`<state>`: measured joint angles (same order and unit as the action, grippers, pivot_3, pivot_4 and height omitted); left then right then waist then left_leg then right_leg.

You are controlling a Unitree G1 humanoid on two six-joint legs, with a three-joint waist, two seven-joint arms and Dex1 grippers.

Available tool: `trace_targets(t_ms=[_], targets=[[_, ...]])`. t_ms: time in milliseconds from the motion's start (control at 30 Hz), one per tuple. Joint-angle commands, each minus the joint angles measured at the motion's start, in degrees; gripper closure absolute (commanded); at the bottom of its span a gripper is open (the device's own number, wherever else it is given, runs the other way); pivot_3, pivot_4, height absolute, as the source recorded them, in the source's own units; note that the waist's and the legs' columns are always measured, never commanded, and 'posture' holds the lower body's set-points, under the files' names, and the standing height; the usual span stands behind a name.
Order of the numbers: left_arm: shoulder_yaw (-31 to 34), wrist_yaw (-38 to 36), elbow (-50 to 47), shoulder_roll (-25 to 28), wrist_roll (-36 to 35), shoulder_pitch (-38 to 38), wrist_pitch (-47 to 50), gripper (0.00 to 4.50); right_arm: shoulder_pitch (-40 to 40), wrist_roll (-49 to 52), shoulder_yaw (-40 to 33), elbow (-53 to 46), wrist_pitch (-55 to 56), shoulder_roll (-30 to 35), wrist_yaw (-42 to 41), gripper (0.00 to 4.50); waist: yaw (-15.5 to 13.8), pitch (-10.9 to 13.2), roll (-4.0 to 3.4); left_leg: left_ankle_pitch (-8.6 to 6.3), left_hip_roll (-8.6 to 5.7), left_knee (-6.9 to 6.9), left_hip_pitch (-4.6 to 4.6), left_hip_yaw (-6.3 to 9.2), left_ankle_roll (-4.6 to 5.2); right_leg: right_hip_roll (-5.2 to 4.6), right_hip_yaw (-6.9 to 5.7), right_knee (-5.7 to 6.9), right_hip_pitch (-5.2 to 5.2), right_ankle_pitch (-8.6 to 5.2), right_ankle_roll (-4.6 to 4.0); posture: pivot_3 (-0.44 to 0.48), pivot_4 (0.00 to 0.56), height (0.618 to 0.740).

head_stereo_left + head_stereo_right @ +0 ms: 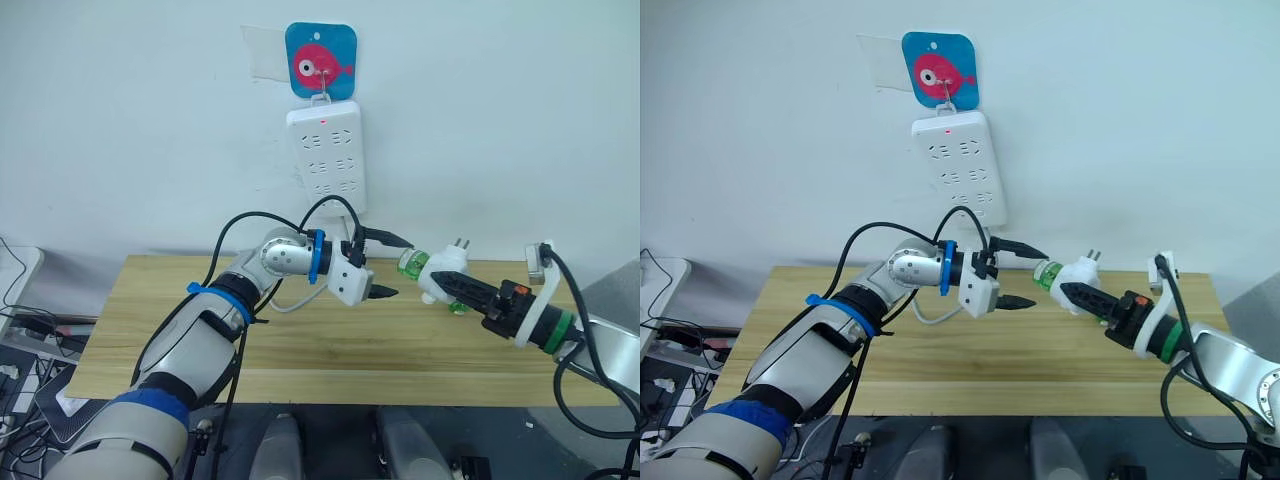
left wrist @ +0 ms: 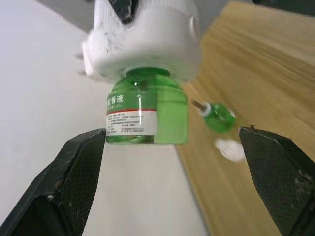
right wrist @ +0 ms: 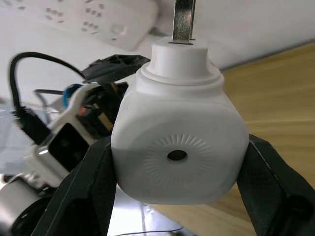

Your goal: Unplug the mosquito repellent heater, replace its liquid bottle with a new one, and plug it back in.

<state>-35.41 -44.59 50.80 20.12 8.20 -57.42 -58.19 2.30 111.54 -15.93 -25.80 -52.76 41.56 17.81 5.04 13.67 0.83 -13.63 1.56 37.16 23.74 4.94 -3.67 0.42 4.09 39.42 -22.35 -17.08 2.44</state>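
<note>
My right gripper is shut on the mosquito repellent heater, a small white unit held above the wooden table with its prongs pointing up and back. A green liquid bottle sticks out of the heater toward my left gripper. That gripper is open, with its fingers spread on either side of the bottle's base and not touching it. The right wrist view faces the heater's round vent. A second small green bottle lies on the table below the heater.
A white power strip hangs on the wall under a blue fish-picture hook; its cable drops to the table. A small white piece lies beside the loose green bottle. Cables and gear sit on the floor at left.
</note>
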Motion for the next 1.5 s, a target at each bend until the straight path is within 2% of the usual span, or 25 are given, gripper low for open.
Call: trace_targets(t_ms=[33,200,467,567,767,1000,1067,1167,1333,1400,1500], targets=[[2.2,0.3,-7.0,-0.6,2.6,1.4,6.1,0.0,1.0,1.5,1.2,-4.7,3.9,-0.8,5.5,1.5,0.0,0.0,0.0,0.0,0.0,0.0,0.0,0.0,0.0,0.0,0.01,0.0,0.0,0.0,0.0,-0.116,0.185,0.74],[3.7,3.6,-11.9,-1.5,8.0,2.9,10.3,0.0,0.3,1.5,3.6,-8.1,7.0,-1.2,8.9,1.5,0.0,0.0,-0.01,0.0,0.0,0.0,0.0,0.0,0.0,-0.01,0.01,0.0,0.0,0.0,0.0,-0.119,0.181,0.74],[4.6,5.3,-13.3,-2.6,11.4,2.8,11.8,0.0,-0.8,1.5,6.1,-10.4,9.9,-0.4,10.6,1.5,0.0,0.0,-0.02,0.01,0.0,0.0,-0.02,0.0,0.01,-0.01,0.01,0.03,0.0,0.0,0.0,-0.123,0.184,0.74],[4.8,5.2,-13.8,-3.0,11.7,2.7,12.3,0.55,-1.0,1.5,6.6,-10.7,10.5,-0.1,10.9,1.5,0.0,0.0,-0.02,0.01,-0.01,0.01,-0.01,-0.01,0.01,-0.02,0.02,0.03,0.0,0.0,0.0,-0.122,0.186,0.74],[4.5,3.1,-15.0,-2.7,11.8,3.3,14.2,2.23,-0.8,1.5,7.4,-11.0,11.9,-0.4,12.3,1.5,0.0,0.0,-0.02,0.01,-0.01,0.01,-0.02,-0.01,0.01,-0.02,0.02,0.05,0.0,0.0,0.0,-0.122,0.186,0.74],[4.5,2.8,-15.3,-2.7,12.0,4.0,14.8,2.23,0.8,1.5,7.6,-11.1,11.4,1.8,11.3,1.5,0.0,0.0,-0.02,0.01,-0.01,0.02,-0.02,-0.02,0.01,-0.02,0.03,0.05,0.0,0.0,-0.01,-0.126,0.192,0.74],[4.8,3.2,-14.6,-3.2,11.3,4.3,14.2,2.23,0.4,1.5,7.5,-12.0,11.6,2.6,9.7,0.79,0.0,0.0,-0.03,0.01,0.0,0.02,-0.03,-0.01,0.01,-0.02,0.02,0.05,0.0,0.0,-0.01,-0.128,0.192,0.74],[5.6,3.5,-13.8,-3.8,10.6,5.1,15.2,2.23,-1.0,1.5,6.4,-13.8,11.5,6.3,7.6,0.0,0.0,-0.1,-0.1,0.01,-0.02,0.01,-0.03,-0.02,0.02,-0.03,0.02,0.04,0.0,0.0,0.0,-0.134,0.192,0.74],[7.7,3.3,-12.3,-5.2,7.3,7.1,17.0,2.23,-8.1,0.6,0.1,-21.7,9.6,16.0,5.4,0.0,-0.1,-0.1,-0.13,0.01,-0.02,0.05,-0.01,-0.02,0.02,-0.04,0.02,0.06,0.0,0.0,0.0,-0.154,0.19,0.74],[9.0,2.7,-11.9,-6.2,5.0,8.0,17.2,2.23,-12.8,-5.2,-1.9,-25.5,9.8,15.9,3.9,0.0,-0.1,-0.1,-0.1,0.01,-0.01,0.05,-0.02,-0.02,0.02,-0.04,0.02,0.07,0.01,0.0,0.0,-0.161,0.187,0.74],[12.6,-0.2,-12.1,-10.4,-4.1,10.3,19.6,2.23,-19.1,-19.5,-2.3,-31.7,12.6,11.3,0.7,0.0,0.0,-0.2,-0.13,0.01,0.02,0.05,-0.02,0.02,0.01,0.0,-0.02,0.07,0.01,0.0,0.0,-0.179,0.181,0.74]])
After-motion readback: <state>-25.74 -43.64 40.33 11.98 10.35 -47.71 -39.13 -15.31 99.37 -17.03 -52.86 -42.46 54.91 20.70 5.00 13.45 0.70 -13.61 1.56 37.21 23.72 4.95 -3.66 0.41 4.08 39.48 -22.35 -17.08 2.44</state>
